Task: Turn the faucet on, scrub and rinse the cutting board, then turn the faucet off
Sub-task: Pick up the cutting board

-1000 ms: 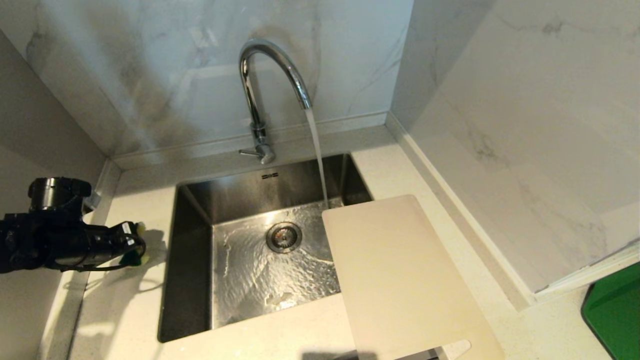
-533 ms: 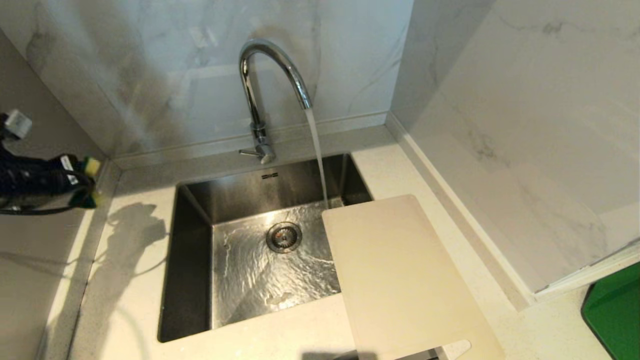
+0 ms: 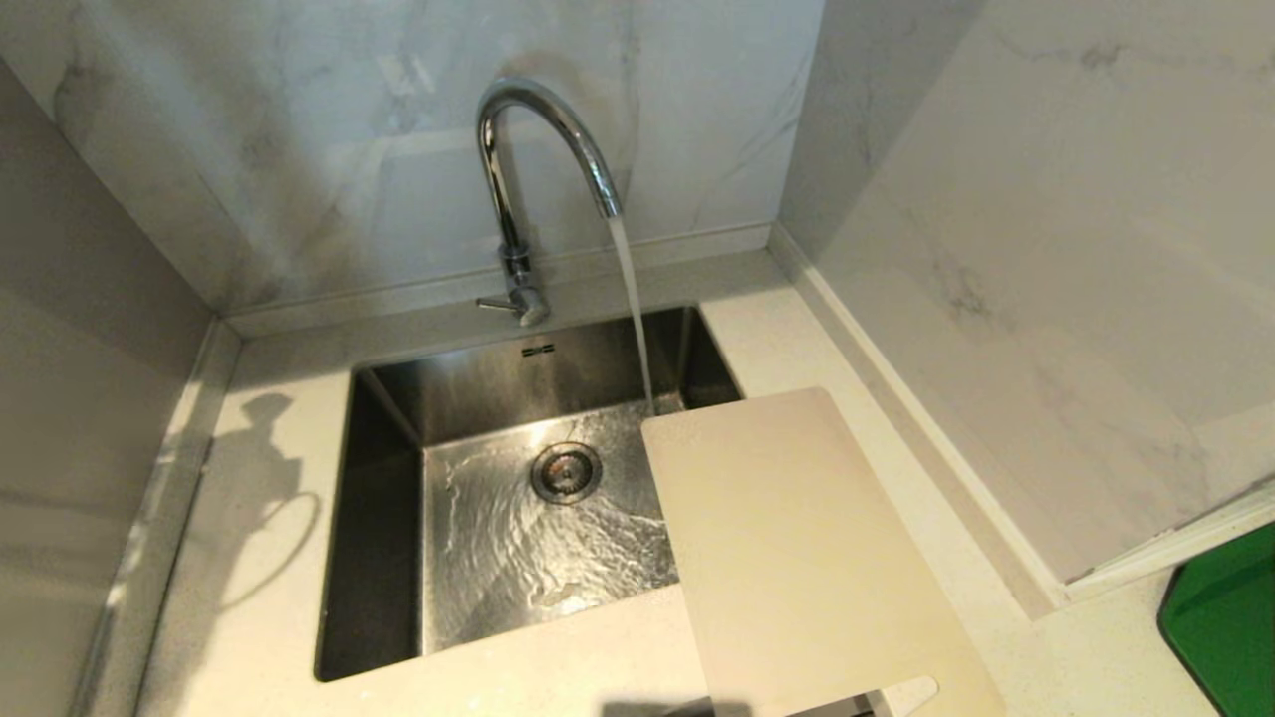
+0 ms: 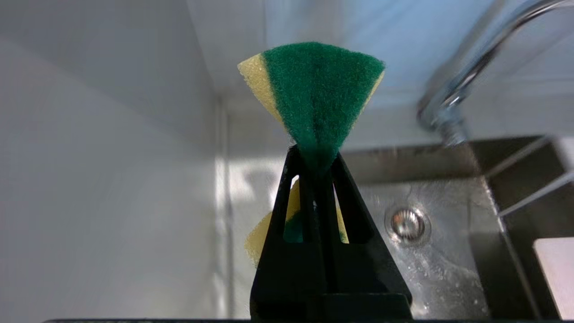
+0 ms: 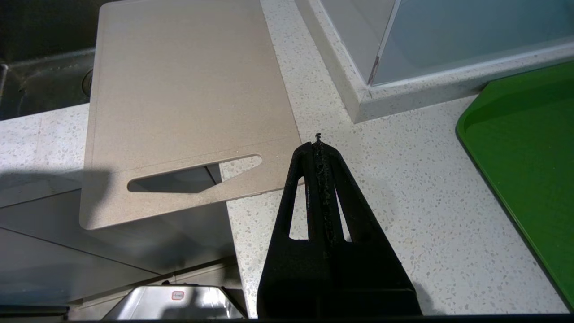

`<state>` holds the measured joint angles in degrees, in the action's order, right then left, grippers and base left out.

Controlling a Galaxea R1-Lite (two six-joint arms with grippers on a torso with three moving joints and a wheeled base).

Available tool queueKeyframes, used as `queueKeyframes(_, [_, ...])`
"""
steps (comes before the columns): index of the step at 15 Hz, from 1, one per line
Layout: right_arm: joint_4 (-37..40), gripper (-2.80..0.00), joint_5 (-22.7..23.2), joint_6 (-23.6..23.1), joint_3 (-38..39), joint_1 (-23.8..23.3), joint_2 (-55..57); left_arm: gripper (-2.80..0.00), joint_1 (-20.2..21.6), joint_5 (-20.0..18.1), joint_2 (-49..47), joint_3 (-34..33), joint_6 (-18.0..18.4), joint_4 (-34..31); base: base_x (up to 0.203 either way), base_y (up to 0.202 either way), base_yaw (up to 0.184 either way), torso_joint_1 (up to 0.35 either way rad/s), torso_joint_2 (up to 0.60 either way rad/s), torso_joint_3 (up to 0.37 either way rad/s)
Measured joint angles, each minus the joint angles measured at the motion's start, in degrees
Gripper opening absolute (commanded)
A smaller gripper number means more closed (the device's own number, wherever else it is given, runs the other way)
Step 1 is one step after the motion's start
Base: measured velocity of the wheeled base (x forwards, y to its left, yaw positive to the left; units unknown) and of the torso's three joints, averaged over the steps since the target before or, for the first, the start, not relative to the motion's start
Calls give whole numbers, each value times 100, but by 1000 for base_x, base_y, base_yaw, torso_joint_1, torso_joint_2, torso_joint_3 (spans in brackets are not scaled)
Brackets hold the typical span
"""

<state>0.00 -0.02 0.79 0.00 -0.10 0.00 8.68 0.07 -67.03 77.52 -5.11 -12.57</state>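
My right gripper (image 5: 317, 143) is parked nearest me, jaws pressed together with nothing in them, hanging over the speckled counter (image 5: 403, 202) just off the handle-slot end of the cutting board (image 5: 188, 98). That end sticks out past the counter's front edge, unsupported. Risk: if I press hard there while scrubbing, the board could tip or slide off toward me.

In the head view the cutting board (image 3: 797, 558) lies flat across the right side of the sink (image 3: 379, 518), far corner over the basin, rest on the counter. Wet plastic on smooth stone, so it will likely skate under sideways strokes with nothing pinning it.

My left gripper (image 4: 316, 163) is out of the head view, off to the sink's left. It's clamped tight on a green-and-yellow sponge (image 4: 316, 89), pinched at the middle so it fans out. Thin bite; dragging it against the board could pull it out of the jaws.

Farthest: the faucet (image 3: 528, 169) is running, stream (image 3: 633, 309) landing in the basin just beside the board's far corner, not on it. Risk: scrubbing dry, or rinsing misses unless the board shifts under the water. Splash over the counter is likely. Lever (image 3: 496, 303) sits at the base, small; easy to miss when closing.
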Motion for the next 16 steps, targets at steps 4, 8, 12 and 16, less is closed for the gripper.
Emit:
queueKeyframes(4, [0, -280, 0, -1, 0, 0, 0, -280, 11, -164, 931, -158, 150, -66, 0, 0, 0, 0, 0, 0])
queueKeyframes(8, [0, -280, 0, -2, 0, 0, 0, -280, -15, -285, 1733, -956, 143, -71, 0, 0, 0, 0, 0, 0])
queueKeyframes(12, [0, -280, 0, 0, 0, 0, 0, -280, -45, -345, 2519, -2078, 104, -18, 0, 0, 0, 0, 0, 0])
queueKeyframes(16, [0, -280, -5, -1, 0, 0, 0, -280, -171, -341, 3328, -3268, 93, 179, 0, 0, 0, 0, 0, 0])
